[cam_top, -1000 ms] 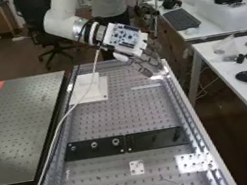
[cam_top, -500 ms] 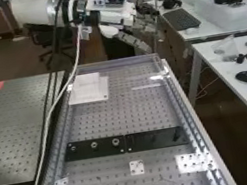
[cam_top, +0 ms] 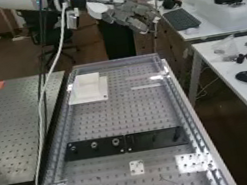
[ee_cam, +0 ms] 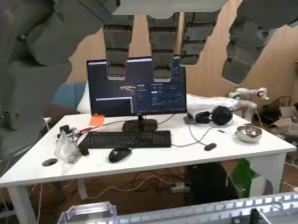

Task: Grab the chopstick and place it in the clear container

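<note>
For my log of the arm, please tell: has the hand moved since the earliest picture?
Yes. In the high view, the hand was over the far end of the perforated bench; now it is higher in view, past that end.

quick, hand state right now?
Hand: open, fingers extended and nearly straight, no object seen in its grasp.

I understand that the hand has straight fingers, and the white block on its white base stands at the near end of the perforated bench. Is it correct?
Not the end: the high view shows the white block on its white base at the far end of the perforated bench. The hand does have straight fingers.
</note>
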`<action>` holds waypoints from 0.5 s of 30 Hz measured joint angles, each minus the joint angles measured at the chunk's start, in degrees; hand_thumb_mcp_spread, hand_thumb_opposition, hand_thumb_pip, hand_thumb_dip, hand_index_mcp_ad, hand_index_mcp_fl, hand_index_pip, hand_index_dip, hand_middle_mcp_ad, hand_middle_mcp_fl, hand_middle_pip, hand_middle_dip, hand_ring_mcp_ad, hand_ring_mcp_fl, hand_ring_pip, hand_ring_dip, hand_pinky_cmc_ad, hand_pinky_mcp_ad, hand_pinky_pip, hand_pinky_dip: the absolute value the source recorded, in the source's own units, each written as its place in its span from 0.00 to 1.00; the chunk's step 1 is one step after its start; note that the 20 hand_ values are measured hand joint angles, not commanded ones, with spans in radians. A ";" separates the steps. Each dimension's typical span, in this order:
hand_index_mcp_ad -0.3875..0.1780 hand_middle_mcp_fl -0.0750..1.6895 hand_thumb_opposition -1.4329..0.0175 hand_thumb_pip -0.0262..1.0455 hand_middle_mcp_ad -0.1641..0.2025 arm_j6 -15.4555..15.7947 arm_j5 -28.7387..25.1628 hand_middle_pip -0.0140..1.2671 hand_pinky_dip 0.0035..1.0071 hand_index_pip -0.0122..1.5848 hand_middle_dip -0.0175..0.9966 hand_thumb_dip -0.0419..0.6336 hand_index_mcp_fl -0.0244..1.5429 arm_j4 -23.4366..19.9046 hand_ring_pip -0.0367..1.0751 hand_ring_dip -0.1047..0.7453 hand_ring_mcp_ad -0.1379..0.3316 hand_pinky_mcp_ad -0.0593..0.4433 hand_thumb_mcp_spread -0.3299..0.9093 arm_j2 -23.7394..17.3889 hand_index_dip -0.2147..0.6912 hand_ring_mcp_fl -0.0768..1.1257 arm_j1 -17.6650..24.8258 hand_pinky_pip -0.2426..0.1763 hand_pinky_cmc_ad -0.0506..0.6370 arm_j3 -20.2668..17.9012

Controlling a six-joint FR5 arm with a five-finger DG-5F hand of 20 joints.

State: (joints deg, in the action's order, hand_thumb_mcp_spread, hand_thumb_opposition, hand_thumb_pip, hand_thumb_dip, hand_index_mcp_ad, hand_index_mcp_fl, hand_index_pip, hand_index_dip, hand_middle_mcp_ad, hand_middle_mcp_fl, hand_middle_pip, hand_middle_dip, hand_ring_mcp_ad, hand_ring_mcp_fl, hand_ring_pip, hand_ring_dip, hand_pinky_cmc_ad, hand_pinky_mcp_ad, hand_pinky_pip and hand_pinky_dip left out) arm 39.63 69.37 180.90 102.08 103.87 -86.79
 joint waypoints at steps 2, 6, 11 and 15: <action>0.34 0.13 0.52 0.41 0.65 0.25 0.80 0.10 0.17 0.03 0.36 0.19 0.17 -0.83 0.11 0.37 0.49 0.84 0.40 -0.18 0.64 0.07 -0.52 0.43 0.81 -0.01; 0.34 0.13 0.52 0.41 0.66 -0.17 1.89 0.11 0.17 0.03 0.36 0.19 0.17 -1.71 0.12 0.37 0.51 0.84 0.40 0.03 0.62 0.07 -1.48 0.43 0.85 0.31; 0.34 0.13 0.52 0.41 0.67 -1.20 3.25 0.11 0.17 0.03 0.35 0.19 0.17 -1.34 0.12 0.36 0.51 0.84 0.40 1.17 0.61 0.07 -2.71 0.43 0.84 2.25; 0.34 0.13 0.52 0.41 0.67 -1.21 3.98 0.11 0.17 0.03 0.35 0.19 0.17 -0.25 0.12 0.36 0.52 0.84 0.40 1.47 0.61 0.07 -3.44 0.43 0.87 3.29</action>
State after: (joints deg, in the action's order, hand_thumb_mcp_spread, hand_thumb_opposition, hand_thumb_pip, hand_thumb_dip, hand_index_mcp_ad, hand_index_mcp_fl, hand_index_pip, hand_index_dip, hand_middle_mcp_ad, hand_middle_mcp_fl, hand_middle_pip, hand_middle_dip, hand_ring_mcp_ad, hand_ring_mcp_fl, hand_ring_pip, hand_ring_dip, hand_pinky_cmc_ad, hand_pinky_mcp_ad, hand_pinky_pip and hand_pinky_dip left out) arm 38.42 73.36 180.66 103.55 100.43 -83.50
